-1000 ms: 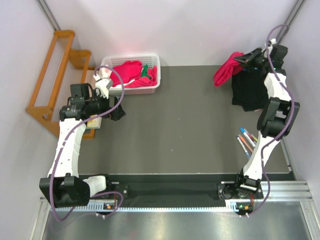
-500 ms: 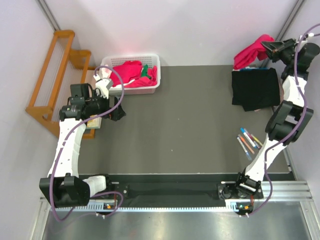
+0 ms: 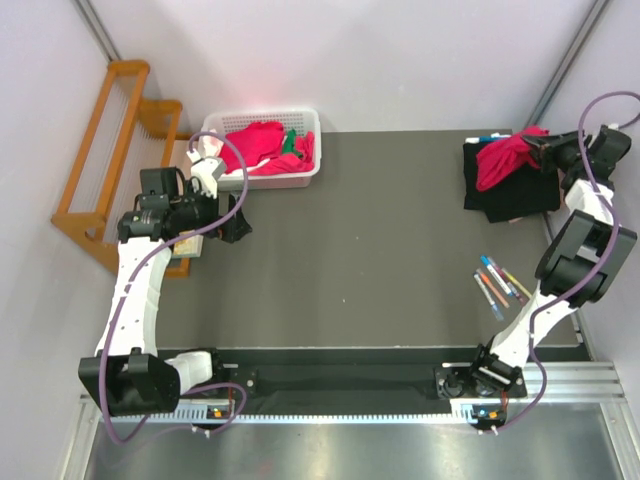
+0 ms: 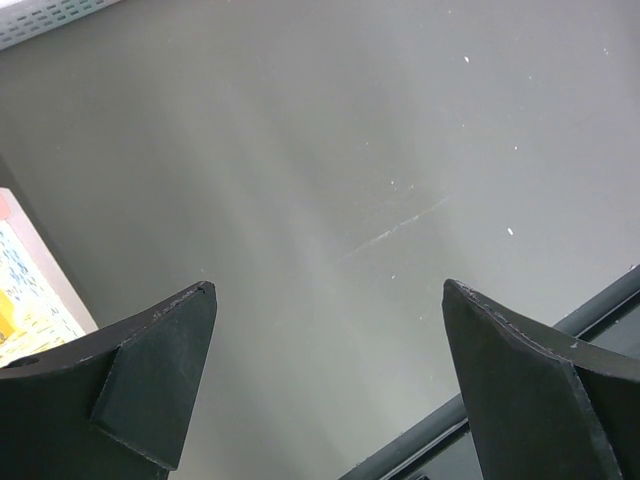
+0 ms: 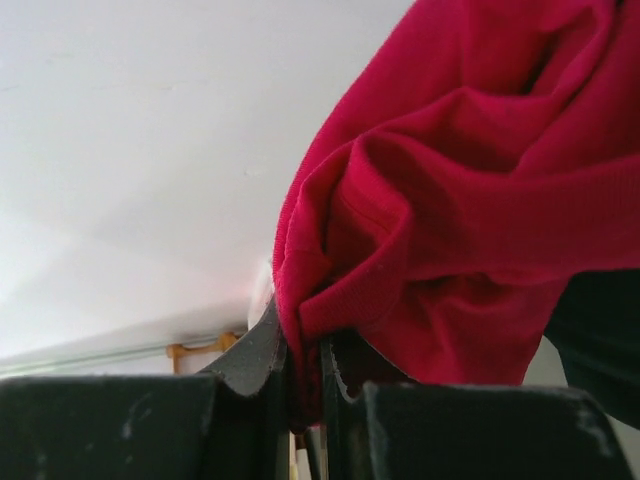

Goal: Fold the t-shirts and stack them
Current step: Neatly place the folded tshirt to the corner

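Note:
At the table's far right, my right gripper (image 3: 545,150) is shut on a crimson red t-shirt (image 3: 505,158), which hangs bunched over a black t-shirt (image 3: 510,190) lying flat on the table. In the right wrist view the red t-shirt (image 5: 470,200) is pinched between the two fingers at my right gripper (image 5: 303,350). More red t-shirts (image 3: 262,145) with a bit of green lie in the white basket (image 3: 312,125) at the far left. My left gripper (image 3: 240,222) stands open near that basket, and in the left wrist view my left gripper (image 4: 330,300) holds nothing over the bare table.
Several coloured markers (image 3: 497,282) lie on the table's right side, nearer than the black shirt. A wooden rack (image 3: 105,140) stands off the left edge. A printed card (image 4: 25,290) lies near the left fingers.
My right arm swung the red t-shirt out past the far right corner and then brought it back down over the black shirt. The left arm has not moved.

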Controlling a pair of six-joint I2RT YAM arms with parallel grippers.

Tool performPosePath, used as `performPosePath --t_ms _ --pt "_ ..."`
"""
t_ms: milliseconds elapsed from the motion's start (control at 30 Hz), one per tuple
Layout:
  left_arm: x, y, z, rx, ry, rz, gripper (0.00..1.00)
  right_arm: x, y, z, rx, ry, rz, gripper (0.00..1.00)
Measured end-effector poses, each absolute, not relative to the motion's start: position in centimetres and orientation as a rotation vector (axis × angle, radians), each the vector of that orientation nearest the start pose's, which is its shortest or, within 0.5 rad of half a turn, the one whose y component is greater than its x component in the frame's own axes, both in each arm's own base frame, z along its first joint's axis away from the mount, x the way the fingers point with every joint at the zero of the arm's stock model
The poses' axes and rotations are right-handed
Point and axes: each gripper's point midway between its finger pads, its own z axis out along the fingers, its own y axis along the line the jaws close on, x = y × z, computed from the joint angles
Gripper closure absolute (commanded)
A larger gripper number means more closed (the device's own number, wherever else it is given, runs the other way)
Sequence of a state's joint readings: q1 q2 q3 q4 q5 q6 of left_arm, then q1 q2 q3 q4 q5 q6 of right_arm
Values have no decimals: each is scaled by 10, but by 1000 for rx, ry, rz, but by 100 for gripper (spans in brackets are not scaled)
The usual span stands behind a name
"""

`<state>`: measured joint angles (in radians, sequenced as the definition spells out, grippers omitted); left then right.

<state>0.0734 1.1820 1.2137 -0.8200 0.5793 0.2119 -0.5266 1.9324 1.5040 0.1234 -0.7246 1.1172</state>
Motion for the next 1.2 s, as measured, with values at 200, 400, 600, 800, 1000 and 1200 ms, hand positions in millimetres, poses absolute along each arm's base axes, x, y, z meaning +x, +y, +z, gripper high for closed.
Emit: performPosePath --t_ms 200,400,600,800,1000,1200 --pt "301 -68 249 438 2189 -526 1 546 -140 256 1046 1668 1103 100" --pt "302 -67 250 436 2188 -519 1 550 -141 279 1110 1630 1054 100" --pt "301 -66 253 434 2188 -514 1 497 -146 269 1295 1579 891 100" --pt "301 -65 256 441 2180 -507 1 450 -141 242 1398 1590 764 50" --pt "299 -64 257 456 2177 -494 1 420 -137 189 1489 1688 684 8" --pt "292 -61 260 467 2177 -466 1 403 -141 164 1548 1738 634 0"
